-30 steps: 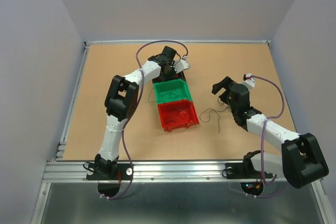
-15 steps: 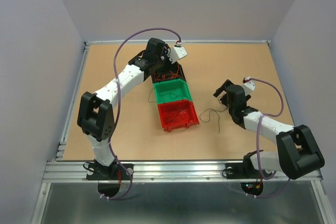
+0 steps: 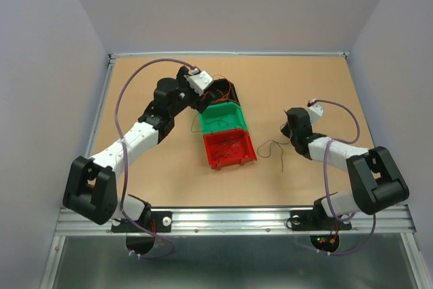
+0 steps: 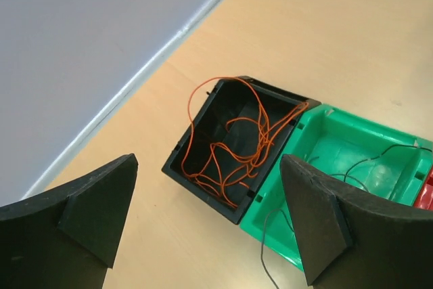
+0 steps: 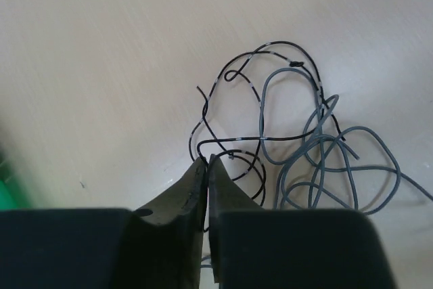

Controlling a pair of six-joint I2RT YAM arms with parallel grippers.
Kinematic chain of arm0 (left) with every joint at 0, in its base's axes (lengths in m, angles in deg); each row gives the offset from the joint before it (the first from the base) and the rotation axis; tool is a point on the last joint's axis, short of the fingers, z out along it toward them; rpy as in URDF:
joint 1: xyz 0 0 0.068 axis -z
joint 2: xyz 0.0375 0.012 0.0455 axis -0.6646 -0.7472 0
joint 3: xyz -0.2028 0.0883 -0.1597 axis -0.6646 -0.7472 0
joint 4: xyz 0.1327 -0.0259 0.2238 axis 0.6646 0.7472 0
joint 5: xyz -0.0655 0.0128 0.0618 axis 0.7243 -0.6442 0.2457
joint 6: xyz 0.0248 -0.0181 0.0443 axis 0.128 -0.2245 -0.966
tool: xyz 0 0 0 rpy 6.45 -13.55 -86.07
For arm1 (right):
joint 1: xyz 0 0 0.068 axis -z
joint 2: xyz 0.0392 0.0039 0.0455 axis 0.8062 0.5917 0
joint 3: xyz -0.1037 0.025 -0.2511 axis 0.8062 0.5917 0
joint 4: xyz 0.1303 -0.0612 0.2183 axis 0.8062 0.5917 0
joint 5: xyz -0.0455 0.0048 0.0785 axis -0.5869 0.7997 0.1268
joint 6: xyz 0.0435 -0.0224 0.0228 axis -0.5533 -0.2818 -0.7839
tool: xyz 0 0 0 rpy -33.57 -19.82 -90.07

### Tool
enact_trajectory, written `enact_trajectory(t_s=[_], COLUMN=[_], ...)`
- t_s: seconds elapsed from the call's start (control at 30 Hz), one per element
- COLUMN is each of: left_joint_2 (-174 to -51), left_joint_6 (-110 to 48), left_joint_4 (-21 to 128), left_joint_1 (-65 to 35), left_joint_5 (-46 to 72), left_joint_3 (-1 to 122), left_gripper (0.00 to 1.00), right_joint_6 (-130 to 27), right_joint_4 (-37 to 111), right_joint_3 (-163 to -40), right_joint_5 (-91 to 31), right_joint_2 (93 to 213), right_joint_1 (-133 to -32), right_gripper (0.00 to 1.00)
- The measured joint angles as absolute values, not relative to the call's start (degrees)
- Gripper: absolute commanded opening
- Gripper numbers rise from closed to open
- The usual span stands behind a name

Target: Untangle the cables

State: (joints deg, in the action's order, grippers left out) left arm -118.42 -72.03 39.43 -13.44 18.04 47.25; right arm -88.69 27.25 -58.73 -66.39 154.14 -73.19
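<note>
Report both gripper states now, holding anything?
Left gripper: open, empty, over the black bin.
Right gripper: closed, apparently pinching the black wire.

materials as i read them from my console. flat tan tabletop (image 3: 291, 79): matt, wood-fibre look with a fine grain. small black plastic bin (image 4: 201, 194): dull, smooth. green plastic bin (image 4: 331, 143): glossy, with soft highlights. red plastic bin (image 3: 230, 157): smooth moulded plastic. hair-thin orange wire (image 4: 252, 145): smooth sheath. thin black wire (image 5: 270, 139): shiny, with glints. thin grey wire (image 5: 263, 109): matt. left gripper (image 4: 208, 162) fingers (image 4: 101, 208) and right gripper (image 5: 206, 160) fingers (image 5: 183, 201): matt black, faintly grainy. ribbed silver metal rail (image 3: 237, 218): brushed.
</note>
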Motion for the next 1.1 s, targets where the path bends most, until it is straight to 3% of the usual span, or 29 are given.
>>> enact_trajectory(t_s=[0.13,0.33,0.63,1.1], left_joint_2=[-111.62,-109.8,-109.13,-114.39], left_joint_6=[-65.62,-59.83,-65.54,-69.65], left_joint_4=[25.59,14.79,9.64,8.04], left_joint_1=[-16.61,-15.98,-5.55,-4.48], left_joint_5=[20.8,33.8,42.7,39.22], left_joint_3=[34.09,30.09,25.72,24.93], left_gripper=[0.99,0.99,0.99,0.99], right_joint_6=[-86.5,-83.77,-81.52,-76.32], right_joint_4=[28.19,15.51,6.84,4.76], right_joint_3=[-58.68,-55.75,-55.73,-55.73], right_joint_5=[-61.65,-41.67,-20.4,-14.74], right_joint_2=[147.56,131.16,131.6,130.99], right_joint_1=[-73.19,-73.32,-77.34,-84.58], right_gripper=[0.01,0.0,0.01,0.01])
